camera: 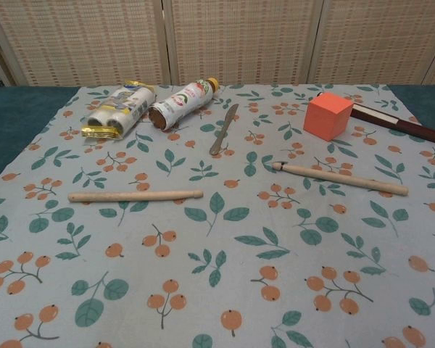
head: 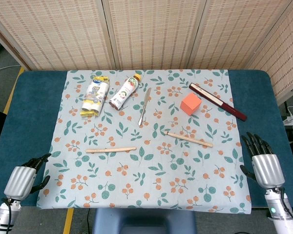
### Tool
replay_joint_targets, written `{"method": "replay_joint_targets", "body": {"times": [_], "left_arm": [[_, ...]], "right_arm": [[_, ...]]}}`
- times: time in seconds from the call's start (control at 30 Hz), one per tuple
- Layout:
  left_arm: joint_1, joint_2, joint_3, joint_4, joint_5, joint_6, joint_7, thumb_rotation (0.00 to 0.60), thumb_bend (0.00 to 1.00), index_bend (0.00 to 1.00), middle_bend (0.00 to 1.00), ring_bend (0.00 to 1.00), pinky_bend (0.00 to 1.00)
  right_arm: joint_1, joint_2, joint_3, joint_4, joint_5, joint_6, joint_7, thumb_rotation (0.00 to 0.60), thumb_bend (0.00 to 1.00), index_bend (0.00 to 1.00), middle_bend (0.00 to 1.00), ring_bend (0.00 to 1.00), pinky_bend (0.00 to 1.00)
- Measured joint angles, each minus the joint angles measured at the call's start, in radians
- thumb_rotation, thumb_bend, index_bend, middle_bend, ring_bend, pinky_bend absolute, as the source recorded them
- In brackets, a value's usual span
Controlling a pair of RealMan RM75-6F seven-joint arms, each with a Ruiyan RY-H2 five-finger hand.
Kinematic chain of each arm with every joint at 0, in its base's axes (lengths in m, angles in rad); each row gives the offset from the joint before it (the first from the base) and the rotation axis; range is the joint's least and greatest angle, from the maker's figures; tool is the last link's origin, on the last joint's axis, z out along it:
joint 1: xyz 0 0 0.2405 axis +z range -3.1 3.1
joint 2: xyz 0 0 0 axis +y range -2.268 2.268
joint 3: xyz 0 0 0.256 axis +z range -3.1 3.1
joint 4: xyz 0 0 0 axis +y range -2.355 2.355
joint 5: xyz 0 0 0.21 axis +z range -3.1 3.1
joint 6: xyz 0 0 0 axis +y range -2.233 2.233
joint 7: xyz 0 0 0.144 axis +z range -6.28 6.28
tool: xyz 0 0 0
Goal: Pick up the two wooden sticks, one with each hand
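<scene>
Two pale wooden sticks lie flat on the patterned cloth. The left stick point(head: 111, 150) point(camera: 135, 196) lies almost level, left of the middle. The right stick point(head: 189, 139) point(camera: 340, 179) slants down to the right. My left hand point(head: 25, 178) hovers at the table's near left corner, off the cloth, fingers apart and holding nothing. My right hand point(head: 261, 160) hangs by the near right edge, fingers spread and empty. Both hands are well clear of the sticks. Neither hand shows in the chest view.
Behind the sticks lie a yellow-and-white packet point(head: 94, 96) point(camera: 119, 109), a bottle on its side point(head: 125, 91) point(camera: 181, 104), a metal knife point(head: 144, 106) point(camera: 224, 128), an orange cube point(head: 191, 104) point(camera: 328, 115) and a dark red bar point(head: 217, 101) point(camera: 400, 125). A woven screen point(head: 151, 29) stands behind the table.
</scene>
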Motion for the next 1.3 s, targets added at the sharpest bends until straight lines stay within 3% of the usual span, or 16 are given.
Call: {"method": "replay_joint_targets", "body": {"times": [0.3, 0.4, 0.47, 0.57, 0.63, 0.7, 0.83, 1.0, 1.13, 1.3], "left_arm": [[0.001, -0.003, -0.002, 0.002, -0.001, 0.002, 0.011, 0.600, 0.34, 0.16, 0.29, 0.33, 0.59], [0.004, -0.010, -0.006, 0.004, -0.004, 0.008, 0.032, 0.600, 0.34, 0.13, 0.23, 0.39, 0.62], [0.003, -0.023, -0.013, 0.007, -0.004, 0.015, 0.056, 0.600, 0.34, 0.11, 0.21, 0.50, 0.77], [-0.009, -0.052, -0.026, 0.010, -0.002, 0.015, 0.107, 0.600, 0.34, 0.04, 0.17, 0.84, 0.98], [-0.027, -0.063, -0.032, -0.003, -0.004, -0.012, 0.131, 0.600, 0.34, 0.02, 0.17, 0.95, 1.00], [-0.047, -0.075, -0.040, -0.021, -0.010, -0.049, 0.140, 0.600, 0.34, 0.03, 0.18, 0.98, 1.00], [-0.092, -0.121, -0.065, -0.034, -0.029, -0.100, 0.208, 0.600, 0.34, 0.09, 0.23, 1.00, 1.00], [-0.170, -0.215, -0.111, -0.049, -0.096, -0.211, 0.343, 0.600, 0.34, 0.08, 0.22, 1.00, 1.00], [-0.211, -0.292, -0.152, -0.064, -0.144, -0.231, 0.422, 0.600, 0.34, 0.04, 0.21, 1.00, 1.00], [-0.256, -0.367, -0.187, -0.069, -0.169, -0.232, 0.503, 0.600, 0.34, 0.09, 0.23, 1.00, 1.00]], "right_arm": [[-0.012, 0.014, -0.011, 0.008, -0.041, 0.011, 0.048, 0.600, 0.14, 0.00, 0.00, 0.00, 0.17], [-0.013, 0.015, -0.011, 0.008, -0.053, 0.014, 0.066, 0.600, 0.14, 0.00, 0.00, 0.00, 0.17], [-0.011, 0.018, -0.011, 0.009, -0.060, 0.012, 0.083, 0.600, 0.14, 0.00, 0.00, 0.00, 0.17], [-0.009, 0.019, -0.008, 0.012, -0.073, 0.017, 0.117, 0.600, 0.14, 0.01, 0.00, 0.00, 0.17], [-0.009, 0.015, -0.007, 0.021, -0.091, 0.033, 0.148, 0.600, 0.14, 0.03, 0.00, 0.00, 0.17], [-0.010, 0.008, -0.007, 0.044, -0.121, 0.061, 0.191, 0.600, 0.14, 0.03, 0.00, 0.00, 0.17], [-0.016, 0.007, -0.013, 0.082, -0.164, 0.102, 0.261, 0.600, 0.14, 0.03, 0.00, 0.00, 0.17], [-0.030, 0.019, -0.017, 0.079, -0.178, 0.131, 0.292, 0.600, 0.14, 0.03, 0.00, 0.00, 0.17], [-0.032, 0.032, -0.018, 0.068, -0.175, 0.123, 0.306, 0.600, 0.14, 0.03, 0.00, 0.00, 0.17], [-0.035, 0.037, -0.018, 0.061, -0.177, 0.123, 0.305, 0.600, 0.14, 0.03, 0.00, 0.00, 0.17]]}}
